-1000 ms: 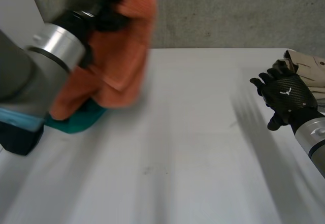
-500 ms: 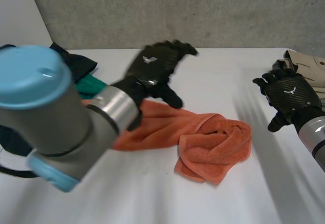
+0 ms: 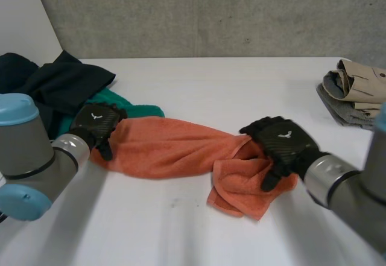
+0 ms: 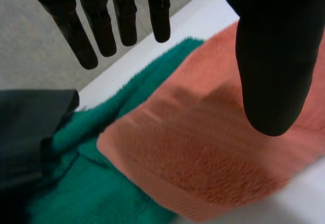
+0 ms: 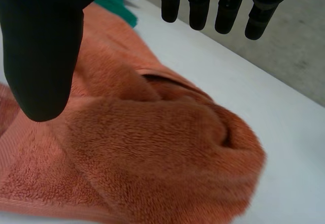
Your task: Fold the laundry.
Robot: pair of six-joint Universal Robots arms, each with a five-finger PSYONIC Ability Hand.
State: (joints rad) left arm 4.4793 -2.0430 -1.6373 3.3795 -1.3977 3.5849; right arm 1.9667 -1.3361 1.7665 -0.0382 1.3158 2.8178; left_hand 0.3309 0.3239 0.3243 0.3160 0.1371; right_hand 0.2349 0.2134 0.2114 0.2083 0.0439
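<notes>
green towel (image 3: 136, 106) at 10 o'clock on the desk (image 3: 241, 85), mostly buried under a dark garment (image 3: 54, 82) and the orange towel (image 3: 163, 148). dark garment runs off the edge at 9 o'clock. folded clothes (image 3: 359, 79) at 2 o'clock, cut by the edge.

One orange towel (image 3: 175, 151) lies on the one white table (image 3: 241, 79). One green towel (image 3: 137, 106) shows just behind the orange towel's left end, making two towels. One black garment (image 3: 54, 85) lies beyond that end. Well to the orange towel's right are two folded pieces: one beige garment (image 3: 362, 80) and one grey garment (image 3: 339, 106). Two hands are at the orange towel: the left hand (image 3: 96, 124) and the right hand (image 3: 280, 145).
</notes>
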